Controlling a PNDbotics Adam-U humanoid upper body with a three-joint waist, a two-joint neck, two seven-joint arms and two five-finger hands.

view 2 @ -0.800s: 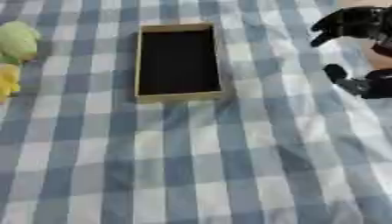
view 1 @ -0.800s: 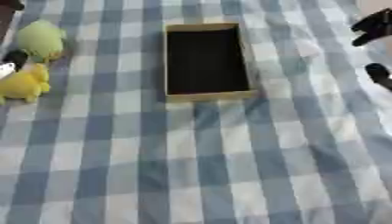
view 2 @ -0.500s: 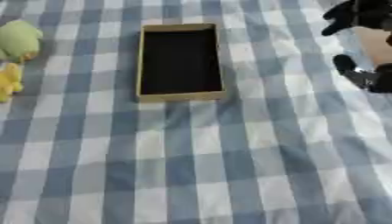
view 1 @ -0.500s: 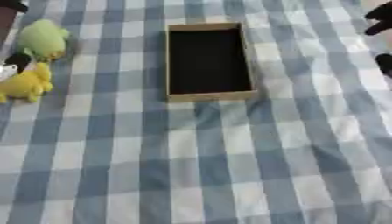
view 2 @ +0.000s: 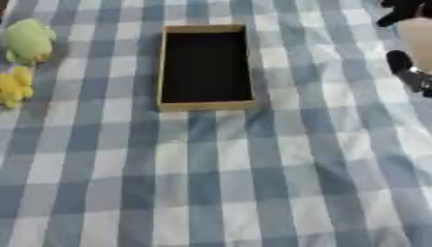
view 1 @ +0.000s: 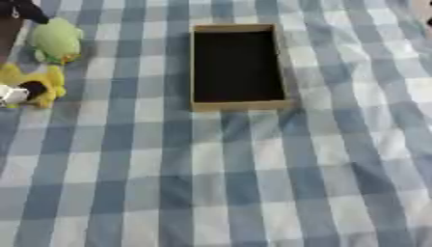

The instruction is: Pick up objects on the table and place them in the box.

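We see the box lying flat on the blue-and-white checked cloth, a shallow tan-walled tray with a black inside, its long sides running away from us. Nothing shows inside it.

Two soft toys lie well to the left of it. The pale green toy sits farther from us, and the yellow toy lies just beside it on the near side, the two touching or nearly so.

Our left hand shows as dark parts at the upper left corner of the left eye view, just beyond the green toy and a little to its left. A small black and white part at the left edge overlaps the yellow toy; it is the thumb of that hand. Whether the left hand's fingers are spread or curled we cannot tell.

Our right hand shows at the right edge of the right eye view, well to the right of the box and apart from it. Dark fingers show at the upper corner and another dark part lower down, with a pale patch between them. We cannot tell whether it is spread or closed, and it touches neither toy.
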